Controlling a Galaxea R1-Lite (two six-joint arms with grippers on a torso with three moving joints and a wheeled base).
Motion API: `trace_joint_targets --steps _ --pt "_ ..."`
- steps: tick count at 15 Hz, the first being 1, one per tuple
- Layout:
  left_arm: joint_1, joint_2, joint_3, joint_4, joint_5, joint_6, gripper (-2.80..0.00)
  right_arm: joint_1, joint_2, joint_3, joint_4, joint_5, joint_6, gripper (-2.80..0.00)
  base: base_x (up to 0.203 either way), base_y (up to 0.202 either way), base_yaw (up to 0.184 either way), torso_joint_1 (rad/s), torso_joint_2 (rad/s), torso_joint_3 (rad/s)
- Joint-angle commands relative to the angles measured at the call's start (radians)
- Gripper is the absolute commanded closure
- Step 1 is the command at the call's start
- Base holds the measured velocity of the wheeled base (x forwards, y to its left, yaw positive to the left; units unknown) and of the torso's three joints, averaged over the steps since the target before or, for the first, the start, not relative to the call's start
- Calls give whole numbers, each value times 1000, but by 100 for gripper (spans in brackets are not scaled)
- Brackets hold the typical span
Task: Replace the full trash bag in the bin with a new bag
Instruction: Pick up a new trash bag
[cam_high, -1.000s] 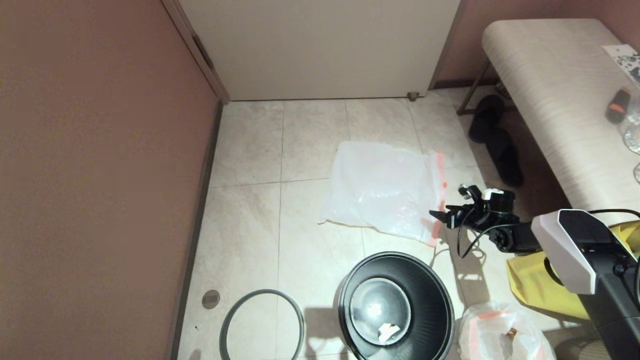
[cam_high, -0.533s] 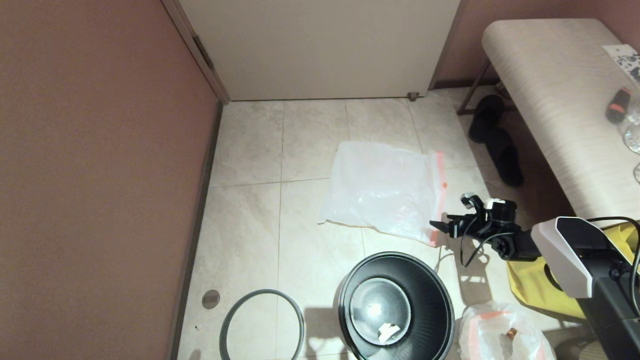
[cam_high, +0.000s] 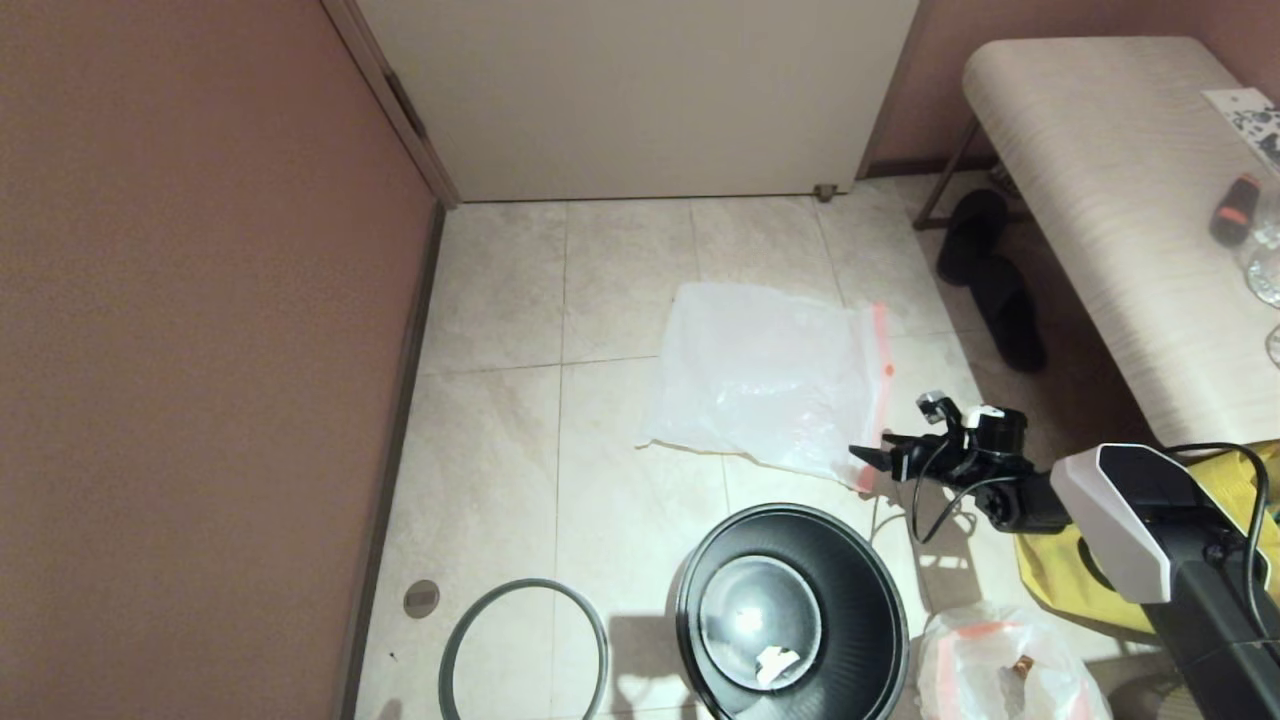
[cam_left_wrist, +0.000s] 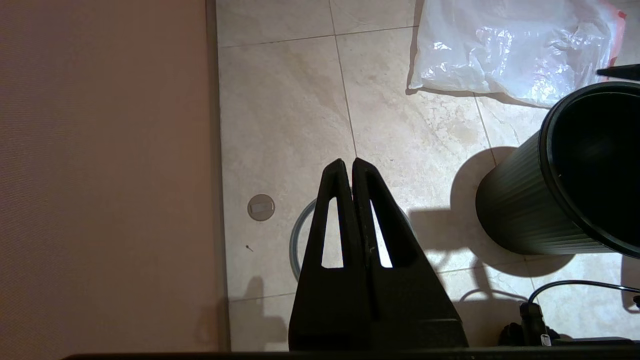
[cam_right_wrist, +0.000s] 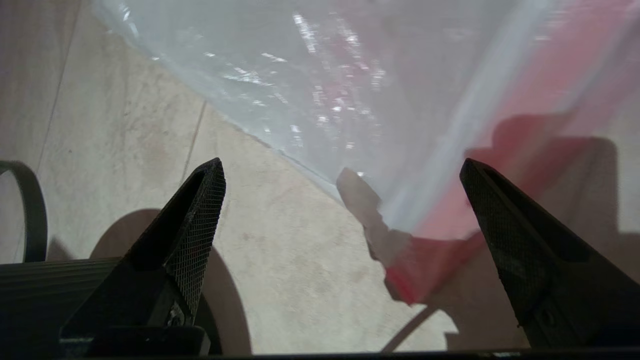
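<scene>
Light is warm and fairly dim, brightest on the pale floor tiles (cam_high: 620, 300) around the bin (cam_high: 790, 610). The bin throws a soft shadow toward the grey hoop rim (cam_high: 525, 640) beside it, so the light arrives from the opposite side. Glare spots sit on the bin's glossy floor and on the creased new bag (cam_high: 770, 380) beyond it. In the right wrist view the bag's pink hem (cam_right_wrist: 505, 150) is smeared and out of focus, while the right gripper (cam_right_wrist: 345, 200) fingers (cam_right_wrist: 200, 210) stay crisp.
</scene>
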Motion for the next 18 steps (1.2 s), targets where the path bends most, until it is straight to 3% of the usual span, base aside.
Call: trace_joint_targets --steps 1,4,10,12,18 --pt "0 1 0 0 0 0 0 17 27 -2 -60 3 -18 -280 0 0 0 0 0 0" --pt "0 1 0 0 0 -1 0 16 49 -2 -65 -1 -24 -280 0 0 0 0 0 0" --pt "0 1 0 0 0 0 0 14 85 -1 -103 -10 -160 -280 0 0 0 0 0 0" --pt "0 1 0 0 0 0 0 8 106 -1 -121 -63 -199 -280 0 0 0 0 0 0" --pt "0 1 0 0 0 0 0 -15 121 -1 -122 -73 -208 -280 0 0 0 0 0 0"
